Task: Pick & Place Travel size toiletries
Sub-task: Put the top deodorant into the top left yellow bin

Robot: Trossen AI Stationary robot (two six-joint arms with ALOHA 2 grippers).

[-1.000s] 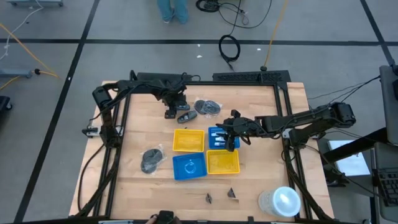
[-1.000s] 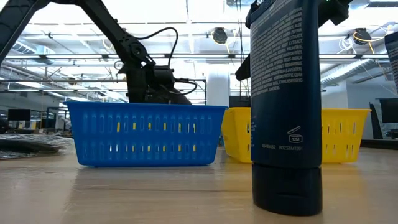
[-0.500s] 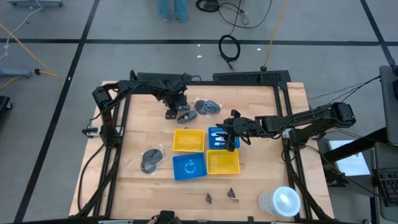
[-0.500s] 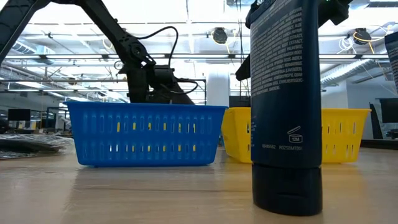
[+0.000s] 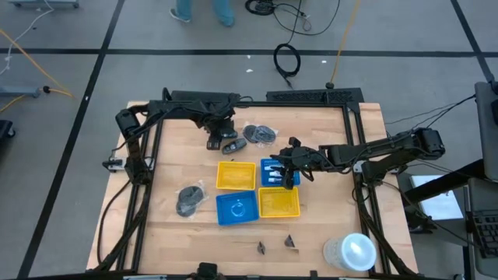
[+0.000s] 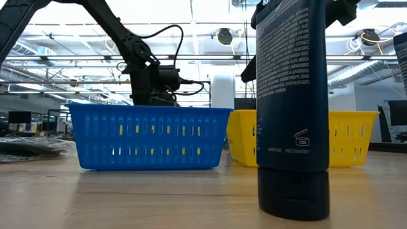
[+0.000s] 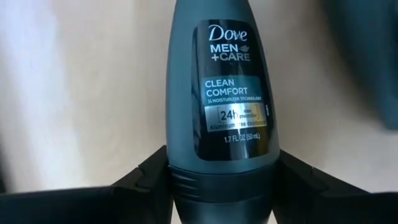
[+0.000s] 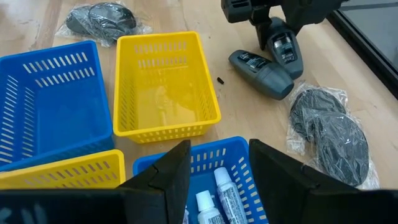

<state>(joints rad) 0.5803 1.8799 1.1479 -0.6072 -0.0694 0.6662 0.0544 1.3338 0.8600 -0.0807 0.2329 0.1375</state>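
Three toiletry tubes [image 8: 217, 198] in one blue tray [image 8: 249, 180] below parted right fingers [image 8: 168, 177]; left fingers [image 7: 146, 180] around one deodorant [image 7: 224, 106].

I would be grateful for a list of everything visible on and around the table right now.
White tubes: three, blue markings, in the far blue basket.
Blue baskets: two, diagonal corners of the centre cluster.
Yellow baskets: two, the other corners.
Deodorants: two, dark grey, far side of the table.
Bagged dark items: two, one left of the baskets, one far side.
Dark standing tubes: two, near the front edge.
White round object: one, front right corner.
Person: teal legs, on the floor beyond the table.
Left gripper: shut on one deodorant.
Right gripper: open, above the white tubes.
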